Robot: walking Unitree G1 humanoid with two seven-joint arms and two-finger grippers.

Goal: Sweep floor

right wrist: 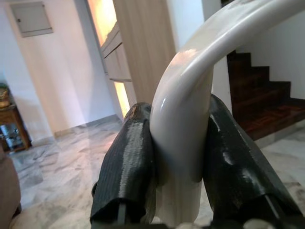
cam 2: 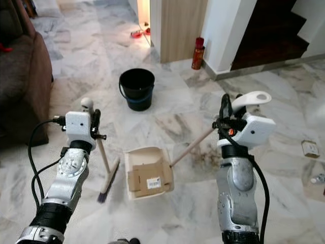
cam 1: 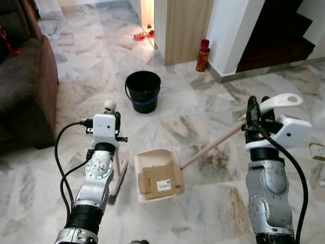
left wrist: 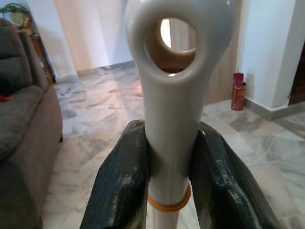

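At the far left a brown sofa is seen against the marble floor, well apart from the work. Next to the right, the left gripper is clamped on the top of a broom, just under the hanging loop of its handle; the two black fingers press on both sides of the white shaft, so the grip is snug. The broom is held nearly upright with its bristles down on the floor just beside the dustpan, presumably so that a short stroke would carry debris straight into the pan.

In the middle, the dustpan lies flat on the floor with a piece of cardboard resting inside it (a printed label faces up). Beyond it, nearer the doorway, a black bucket stands open, probably meant as the place for emptying the pan. A red canister stands by the wall corner.

To the right, the dustpan's long handle slopes up to the right gripper, which is closed around the curved white grip at its end; holding it high lets the pan sit flush with the tiles. A small pale item lies at the far right, too small to be identified.
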